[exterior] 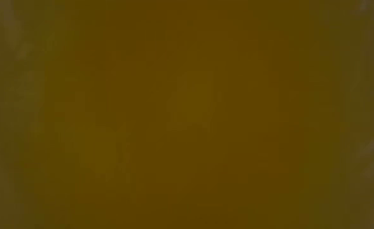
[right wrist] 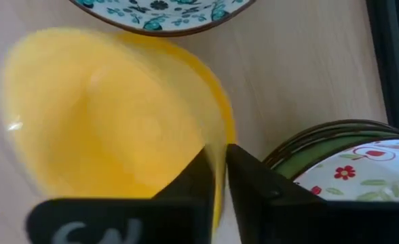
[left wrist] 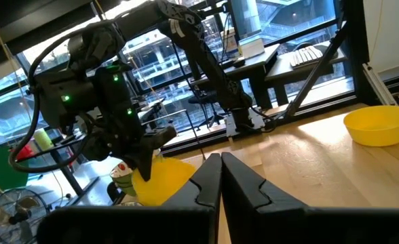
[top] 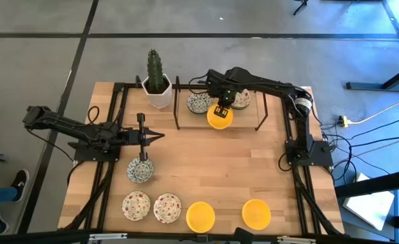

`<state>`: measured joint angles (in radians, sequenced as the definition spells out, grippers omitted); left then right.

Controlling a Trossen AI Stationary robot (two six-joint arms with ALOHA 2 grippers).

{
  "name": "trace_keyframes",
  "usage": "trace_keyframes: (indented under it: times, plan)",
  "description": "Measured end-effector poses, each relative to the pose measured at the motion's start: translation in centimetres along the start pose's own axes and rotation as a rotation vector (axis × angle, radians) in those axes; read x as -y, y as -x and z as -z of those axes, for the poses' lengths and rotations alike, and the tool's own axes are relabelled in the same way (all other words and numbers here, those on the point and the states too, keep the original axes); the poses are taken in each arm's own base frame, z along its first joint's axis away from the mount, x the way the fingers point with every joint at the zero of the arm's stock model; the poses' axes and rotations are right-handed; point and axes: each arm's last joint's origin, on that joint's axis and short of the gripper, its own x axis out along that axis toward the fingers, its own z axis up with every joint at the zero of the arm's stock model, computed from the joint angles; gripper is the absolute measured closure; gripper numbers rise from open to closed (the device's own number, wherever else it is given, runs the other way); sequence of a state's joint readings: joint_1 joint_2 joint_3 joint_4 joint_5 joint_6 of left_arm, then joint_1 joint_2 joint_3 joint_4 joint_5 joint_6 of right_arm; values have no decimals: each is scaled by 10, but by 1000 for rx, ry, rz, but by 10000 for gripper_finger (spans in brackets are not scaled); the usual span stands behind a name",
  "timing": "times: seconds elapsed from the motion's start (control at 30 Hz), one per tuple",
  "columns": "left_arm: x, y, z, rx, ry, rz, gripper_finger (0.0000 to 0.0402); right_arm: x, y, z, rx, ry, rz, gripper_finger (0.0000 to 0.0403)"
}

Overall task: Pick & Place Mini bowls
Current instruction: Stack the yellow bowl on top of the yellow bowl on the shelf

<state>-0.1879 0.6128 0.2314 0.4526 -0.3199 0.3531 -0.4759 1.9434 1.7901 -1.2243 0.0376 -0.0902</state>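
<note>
Looking down, we see the right gripper [top: 221,112] at the table's far side, its fingers [right wrist: 193,177] pinching the rim of a yellow mini bowl [top: 219,118] between a blue-green patterned bowl [top: 199,103] and a stack of bowls [top: 241,99]. The left gripper [top: 142,158], clenched empty, hovers beyond another patterned bowl [top: 138,171]. Four more bowls line the near edge.
</note>
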Motion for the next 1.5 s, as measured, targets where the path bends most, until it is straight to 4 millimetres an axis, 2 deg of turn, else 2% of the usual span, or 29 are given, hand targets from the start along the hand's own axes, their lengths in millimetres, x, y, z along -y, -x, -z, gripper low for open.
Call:
trace_keyframes:
  times: [0.3,0.43,0.63,0.8,0.87,0.97,1.07,1.2,1.3,1.37,1.5]
  plan:
    - [0,0,0,0,1,0,398,3,0,0,-3,-7,99,291]
    - [0,0,0,0,3,0,394,4,14,-5,40,-9,106,276]
    - [0,0,0,0,3,0,399,-2,70,-18,209,9,87,272]
    - [0,0,1,-7,11,3,397,-33,136,-14,365,109,27,280]
    - [0,0,1,-13,20,4,395,-52,159,-4,409,174,-34,298]
    - [1,0,2,-20,18,7,395,-83,192,31,486,271,-134,343]
    - [1,0,2,-22,10,7,398,-107,223,70,520,292,-201,392]
    - [1,0,2,-22,10,8,400,-141,255,115,606,355,-249,393]
    - [1,0,2,-22,10,8,397,-165,266,140,656,371,-189,399]
    - [1,0,2,-23,13,8,394,-178,267,153,656,373,-117,398]
    - [1,0,2,-22,21,7,396,-199,245,161,607,372,31,400]
